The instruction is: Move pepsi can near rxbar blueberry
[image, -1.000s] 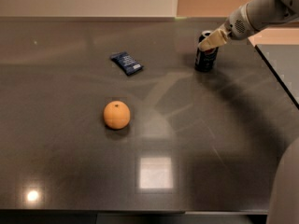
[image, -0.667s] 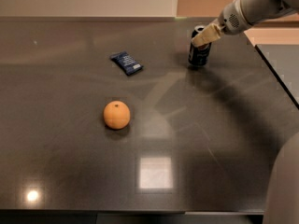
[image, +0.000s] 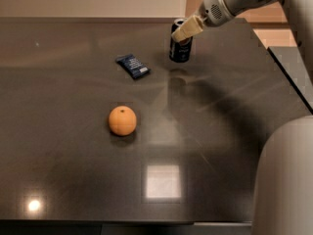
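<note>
— Dark, glossy table (image: 73,160), pale wall behind. Where does the can (image: 180,51) stand?

— Toward the far edge, at about 2 o'clock from the bar (image: 133,65), near it but apart. The orange (image: 122,120) sits at 6 o'clock from the bar, well clear of both.

— And the gripper (image: 182,33)?

— At the can's top, reaching in from 2 o'clock on the arm (image: 230,1). It looks clenched on the can's upper part, with a pale finger across the rim. Whether the base touches the table, I cannot tell.

— What might go wrong?

— The hold is high and seems slanted, so I'd judge the can could tip or slip out if swung quickly toward 8 o'clock. Set down too close, it could land on the bar or shove it. The wrapper is flat and light and would slide on that slick top. Letting go while tilted could send the can toppling and rolling.
</note>
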### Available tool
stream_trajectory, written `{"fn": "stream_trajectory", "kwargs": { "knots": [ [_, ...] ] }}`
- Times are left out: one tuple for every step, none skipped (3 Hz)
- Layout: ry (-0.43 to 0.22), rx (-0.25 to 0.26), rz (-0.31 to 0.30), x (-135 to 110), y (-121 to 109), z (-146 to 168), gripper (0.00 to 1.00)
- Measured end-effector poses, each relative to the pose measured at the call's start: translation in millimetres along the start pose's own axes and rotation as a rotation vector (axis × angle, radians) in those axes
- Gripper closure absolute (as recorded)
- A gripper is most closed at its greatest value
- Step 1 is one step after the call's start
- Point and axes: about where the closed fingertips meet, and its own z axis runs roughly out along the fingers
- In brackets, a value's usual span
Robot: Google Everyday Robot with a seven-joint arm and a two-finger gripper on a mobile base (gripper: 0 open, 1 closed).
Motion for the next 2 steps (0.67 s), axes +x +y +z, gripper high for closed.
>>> {"fn": "stream_trajectory", "kwargs": {
  "knots": [
    [0.0,-0.066,-0.031,-21.7,19.9,32.5,1.0],
    [0.007,-0.107,-0.035,-26.8,30.8,54.9,1.0]
  ]
}}
